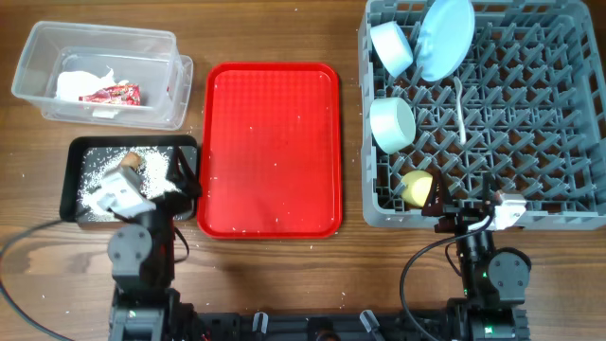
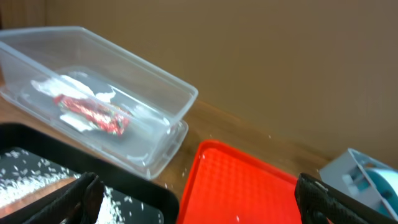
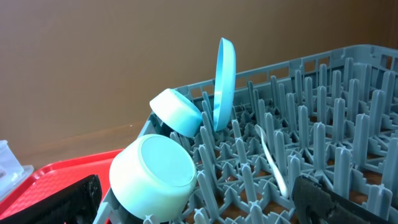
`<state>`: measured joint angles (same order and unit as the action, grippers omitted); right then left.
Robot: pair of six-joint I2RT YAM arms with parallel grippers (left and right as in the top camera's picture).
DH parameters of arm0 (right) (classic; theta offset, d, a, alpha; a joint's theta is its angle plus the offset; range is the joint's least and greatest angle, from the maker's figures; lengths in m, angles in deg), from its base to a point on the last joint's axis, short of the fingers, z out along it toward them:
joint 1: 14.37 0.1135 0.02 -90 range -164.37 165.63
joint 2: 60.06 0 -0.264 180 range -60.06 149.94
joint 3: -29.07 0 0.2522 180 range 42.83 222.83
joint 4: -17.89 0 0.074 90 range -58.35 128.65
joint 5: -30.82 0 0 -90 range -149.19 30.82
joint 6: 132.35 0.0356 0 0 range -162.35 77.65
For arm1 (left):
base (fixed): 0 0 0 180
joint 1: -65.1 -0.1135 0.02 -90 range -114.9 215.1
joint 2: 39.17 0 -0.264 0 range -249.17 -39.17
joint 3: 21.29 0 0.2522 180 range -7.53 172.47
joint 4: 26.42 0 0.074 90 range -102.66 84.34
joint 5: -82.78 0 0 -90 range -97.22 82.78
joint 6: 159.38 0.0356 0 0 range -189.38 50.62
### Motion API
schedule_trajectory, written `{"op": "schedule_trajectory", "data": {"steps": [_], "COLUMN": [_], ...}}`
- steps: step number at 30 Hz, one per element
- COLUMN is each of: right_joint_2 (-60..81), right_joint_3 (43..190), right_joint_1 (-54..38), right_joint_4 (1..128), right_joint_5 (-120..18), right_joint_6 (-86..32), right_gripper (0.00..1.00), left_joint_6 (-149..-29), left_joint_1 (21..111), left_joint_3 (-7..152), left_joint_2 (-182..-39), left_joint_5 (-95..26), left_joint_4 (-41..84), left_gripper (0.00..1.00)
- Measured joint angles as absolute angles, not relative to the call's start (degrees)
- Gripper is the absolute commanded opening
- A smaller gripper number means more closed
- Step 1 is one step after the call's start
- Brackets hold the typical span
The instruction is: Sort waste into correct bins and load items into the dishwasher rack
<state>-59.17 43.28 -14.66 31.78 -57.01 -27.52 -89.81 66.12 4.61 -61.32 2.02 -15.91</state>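
The clear box (image 1: 38, 57) holds the crumpled napkin (image 1: 80, 80) and the red wrapper (image 1: 111, 94); both also show in the left wrist view, the napkin (image 2: 53, 84) and the wrapper (image 2: 93, 112). The black tray (image 1: 133, 142) holds rice (image 1: 95, 175) and a brown scrap (image 1: 133, 161). The grey rack (image 1: 559, 142) holds the white bowl (image 1: 391, 47), blue plate (image 1: 447, 36), pale green bowl (image 1: 392, 123), spoon (image 1: 460, 109) and yellow cup (image 1: 418, 187). My left gripper (image 1: 182, 182) is open and empty over the black tray's right edge. My right gripper (image 1: 464, 199) is open and empty at the rack's front edge.
The flat red serving tray (image 1: 270, 142) lies between the black tray and the rack, with a few stray rice grains on it. Some grains lie on the wooden table around the black tray. Cables run along the table's front edge by both arm bases.
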Motion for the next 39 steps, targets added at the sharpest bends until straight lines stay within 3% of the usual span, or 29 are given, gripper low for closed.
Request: {"op": "schedule_trajectory", "data": {"steps": [18, 39], "right_joint_2": [-59.1, -59.1], "right_joint_3": [43.3, 43.3], "right_joint_1": [-14.7, -14.7], "right_joint_4": [31.8, 31.8], "right_joint_5": [-56.6, -56.6], "right_joint_6": [-27.5, -27.5], "right_gripper": [1.00, 0.99], "left_joint_6": [-89.8, -89.8], "left_joint_1": [66.1, 66.1], "left_joint_3": [-4.0, -4.0], "left_joint_2": [-40.5, -40.0], "left_joint_5": [-4.0, -5.0], "left_joint_4": [-1.7, -1.7], "left_gripper": [1.00, 1.00]}}
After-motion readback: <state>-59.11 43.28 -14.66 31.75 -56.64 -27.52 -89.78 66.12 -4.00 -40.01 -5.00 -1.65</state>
